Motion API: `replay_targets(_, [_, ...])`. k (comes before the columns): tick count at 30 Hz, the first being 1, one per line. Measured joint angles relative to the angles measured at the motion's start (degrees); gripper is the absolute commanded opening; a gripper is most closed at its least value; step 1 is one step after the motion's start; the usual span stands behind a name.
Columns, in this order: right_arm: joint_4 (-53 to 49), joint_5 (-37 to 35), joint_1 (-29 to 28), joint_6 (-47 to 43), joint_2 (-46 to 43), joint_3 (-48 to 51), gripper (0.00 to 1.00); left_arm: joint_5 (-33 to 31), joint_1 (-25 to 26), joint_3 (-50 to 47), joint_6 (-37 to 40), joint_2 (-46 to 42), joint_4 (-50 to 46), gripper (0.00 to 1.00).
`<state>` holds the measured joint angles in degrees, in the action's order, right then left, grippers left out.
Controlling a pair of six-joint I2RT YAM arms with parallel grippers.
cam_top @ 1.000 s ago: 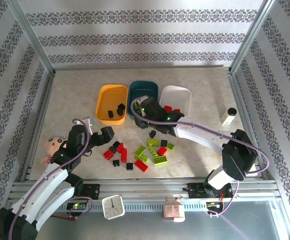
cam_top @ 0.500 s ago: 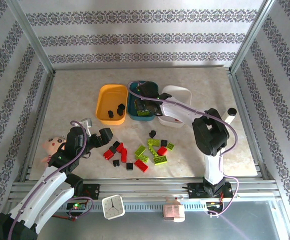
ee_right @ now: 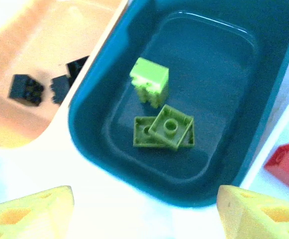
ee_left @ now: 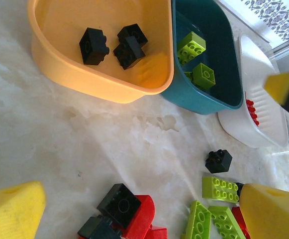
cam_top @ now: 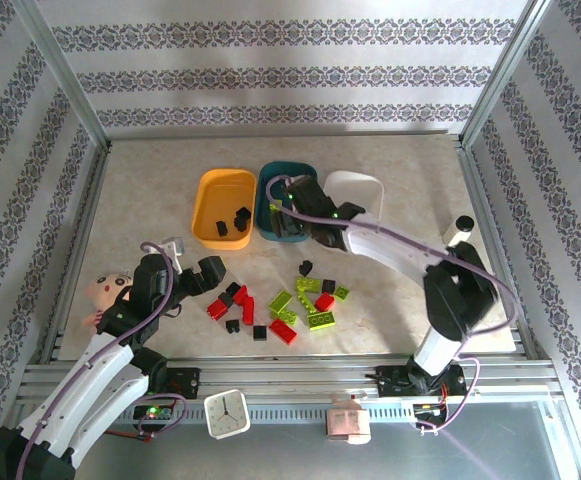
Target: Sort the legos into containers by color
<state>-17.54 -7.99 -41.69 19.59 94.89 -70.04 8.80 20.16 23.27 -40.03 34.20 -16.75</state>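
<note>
Three trays stand in a row at mid-table: orange-yellow [cam_top: 210, 195], dark teal [cam_top: 270, 185] and translucent white [cam_top: 362, 190]. My right gripper [cam_top: 292, 212] [ee_right: 146, 214] hangs open and empty over the teal tray's [ee_right: 224, 59] near rim. Lime green legos [ee_right: 164, 127] lie inside that tray. Black legos [ee_left: 93, 46] lie in the orange-yellow tray [ee_left: 84, 74], and red ones [ee_left: 251, 112] in the white tray. Loose red, green and black legos [cam_top: 290, 300] are scattered on the table. My left gripper [cam_top: 202, 272] [ee_left: 142, 214] stands open above a black lego [ee_left: 119, 204] resting on a red one.
A white cylinder with a black cap [cam_top: 457, 232] stands at the right. A doll [cam_top: 105, 290] lies by the left arm. A small clock [cam_top: 227, 412] sits on the front rail. A lone black lego [ee_left: 219, 160] lies between the pile and the trays.
The right arm reached out over the teal tray, then drew its gripper back a little toward the tray's near rim. The left arm has hardly moved.
</note>
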Motion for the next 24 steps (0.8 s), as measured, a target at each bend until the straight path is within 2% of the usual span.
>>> replay_targets(5, [3.5,-1.07,-3.41,4.46,-5.77,11.47,0.77,0.02,0.0,-1.66,-0.87,-0.2,0.0,1.0])
replay_targets(12, [6.62,-1.77,-3.48,11.61,-2.36,18.8,0.75,0.02,0.0,-2.95,-1.62,-0.94,-0.02,1.0])
replay_targets(24, [10.86,-2.03,-3.48,15.87,4.24,18.91,0.52,-0.02,0.0,-3.72,-2.34,-3.19,-0.04,1.0])
